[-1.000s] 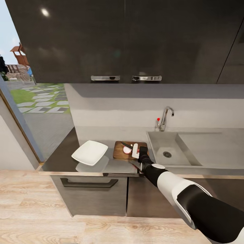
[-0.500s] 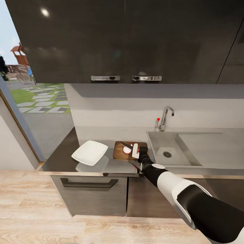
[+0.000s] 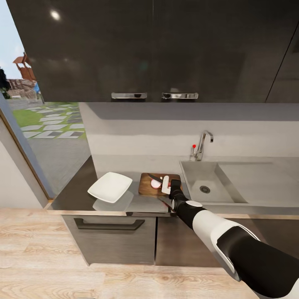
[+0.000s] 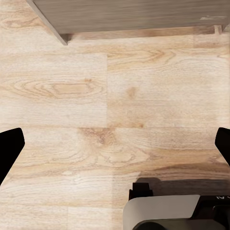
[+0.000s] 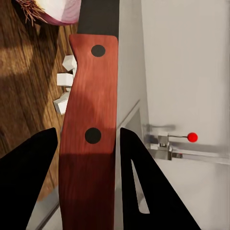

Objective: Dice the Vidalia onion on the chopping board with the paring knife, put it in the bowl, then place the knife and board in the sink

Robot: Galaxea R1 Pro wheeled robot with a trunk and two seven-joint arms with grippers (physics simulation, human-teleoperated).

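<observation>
The brown chopping board (image 3: pixel 146 186) lies on the grey countertop (image 3: pixel 79 195) just left of the sink (image 3: pixel 197 173). On it sit an onion half (image 5: pixel 53 8) with purple skin and a few small white dice (image 5: pixel 64 91). My right gripper (image 5: pixel 88 132) is shut on the red handle of the paring knife (image 5: pixel 91 100), whose dark blade points over the board toward the onion. In the head view the right gripper (image 3: pixel 173 186) rests at the board's right end. The white square bowl (image 3: pixel 110 187) stands left of the board. My left gripper (image 4: pixel 115 148) hangs open over the wooden floor.
The chrome faucet (image 3: pixel 203 143) with its red knob (image 5: pixel 192 137) stands behind the basin, and the steel drainboard (image 3: pixel 261 182) runs to the right. Dark wall cabinets (image 3: pixel 153 50) hang overhead. A drawer handle (image 3: pixel 110 225) sits below the counter's front edge.
</observation>
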